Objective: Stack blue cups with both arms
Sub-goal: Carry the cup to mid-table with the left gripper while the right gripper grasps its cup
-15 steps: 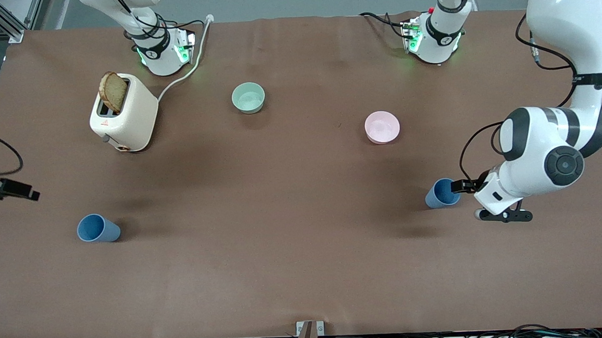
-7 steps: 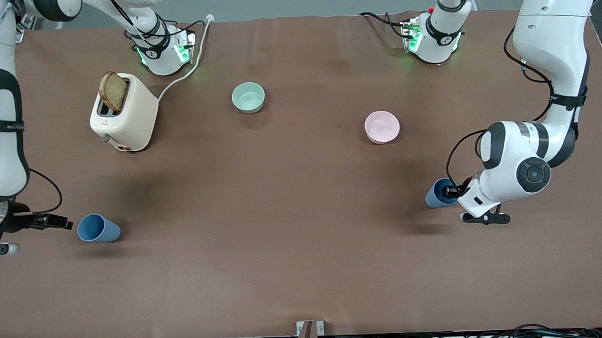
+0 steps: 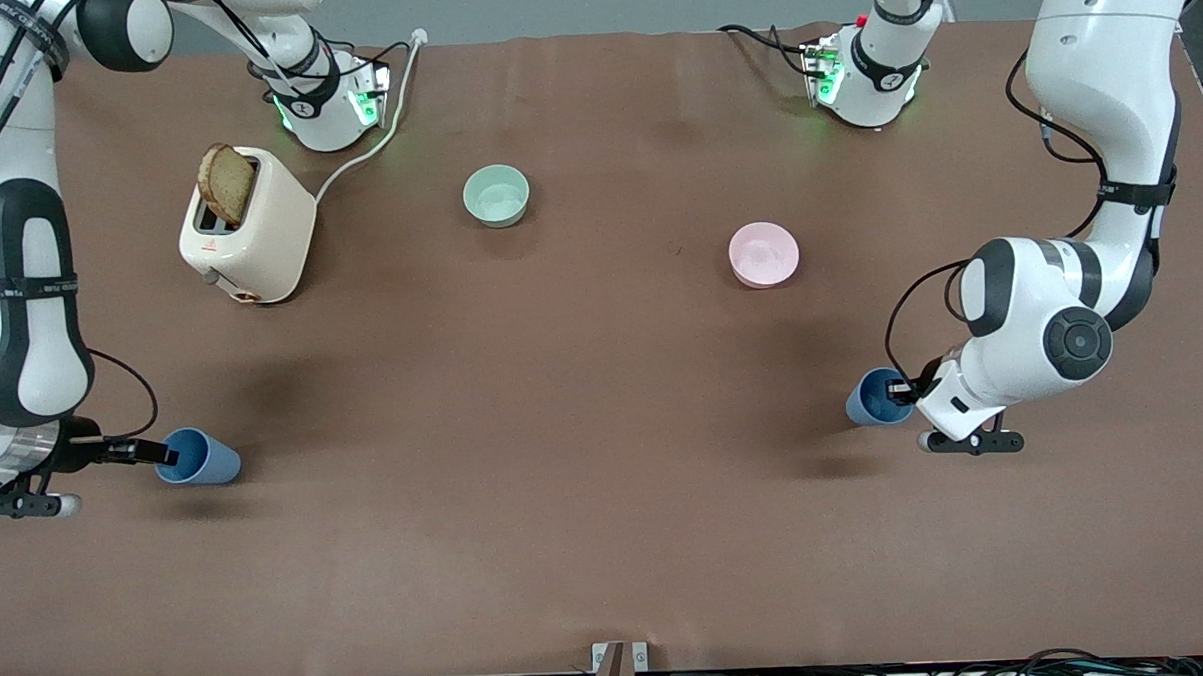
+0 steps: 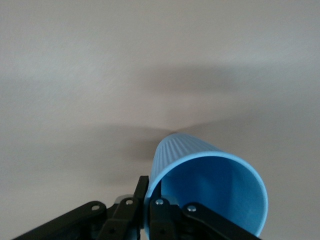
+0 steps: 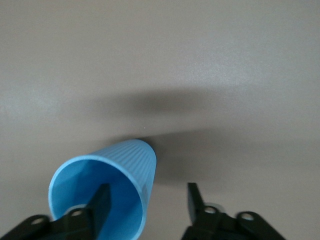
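Brown table (image 3: pixel 606 458): toaster (image 3: pixel 255 238), two bowls (image 3: pixel 496 196), two blue cups (image 3: pixel 197 457).

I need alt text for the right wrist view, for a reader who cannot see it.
The open right gripper straddles the rim wall of a ribbed blue cup standing on a plain brown table: one finger is inside the cup's mouth, the other outside beside it. The cup casts a dark shadow on the table.
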`<state>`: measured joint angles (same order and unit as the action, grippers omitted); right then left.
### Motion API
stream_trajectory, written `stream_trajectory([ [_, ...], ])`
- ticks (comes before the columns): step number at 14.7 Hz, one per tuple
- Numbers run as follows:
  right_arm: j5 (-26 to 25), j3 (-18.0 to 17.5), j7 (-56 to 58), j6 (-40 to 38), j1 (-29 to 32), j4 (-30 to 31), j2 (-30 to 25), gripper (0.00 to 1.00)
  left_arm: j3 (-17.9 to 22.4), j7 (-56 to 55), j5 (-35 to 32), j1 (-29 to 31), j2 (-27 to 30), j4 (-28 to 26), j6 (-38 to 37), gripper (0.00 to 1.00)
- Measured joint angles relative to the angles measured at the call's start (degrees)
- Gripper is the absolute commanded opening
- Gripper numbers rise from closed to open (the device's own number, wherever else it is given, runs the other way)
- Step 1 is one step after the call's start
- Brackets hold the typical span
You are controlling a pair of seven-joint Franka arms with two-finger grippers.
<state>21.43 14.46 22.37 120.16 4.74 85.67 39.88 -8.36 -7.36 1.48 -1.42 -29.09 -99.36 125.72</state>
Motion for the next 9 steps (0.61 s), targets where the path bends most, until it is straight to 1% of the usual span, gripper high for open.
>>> stream_trajectory([
  [1, 0.1, -0.1, 0.0, 0.3, 0.0, 0.1, 0.2, 0.2, -1.8, -3.6, 0.0, -0.2, 0.5, 1.0, -0.5, 0.0],
  [2, 0.1, -0.1, 0.0, 0.5, 0.0, 0.1, 0.2, 0.1, -3.9, -7.7, 0.0, -0.6, 0.9, 2.1, -1.0, 0.0],
  [3, 0.2, -0.1, 0.0, 0.5, 0.0, 0.1, 0.2, 0.04, -5.5, -11.9, 0.0, -1.5, 1.1, 2.9, -1.3, 0.0],
  [4, 0.3, -0.1, 0.0, 0.5, 0.0, 0.1, 0.2, 0.04, -6.5, -16.1, 0.0, -3.0, 1.1, 3.6, -1.6, 0.0],
  [6, 0.8, -0.1, 0.0, 0.5, 0.0, 0.1, 0.2, 0.03, -7.0, -25.1, 0.0, -7.7, 0.7, 4.9, -1.6, 0.0],
  [9, 0.8, -0.2, 0.0, 0.3, -0.1, 0.0, 0.1, 0.03, -6.9, -38.8, 0.0, -16.0, -2.4, 8.3, -1.5, 0.0],
])
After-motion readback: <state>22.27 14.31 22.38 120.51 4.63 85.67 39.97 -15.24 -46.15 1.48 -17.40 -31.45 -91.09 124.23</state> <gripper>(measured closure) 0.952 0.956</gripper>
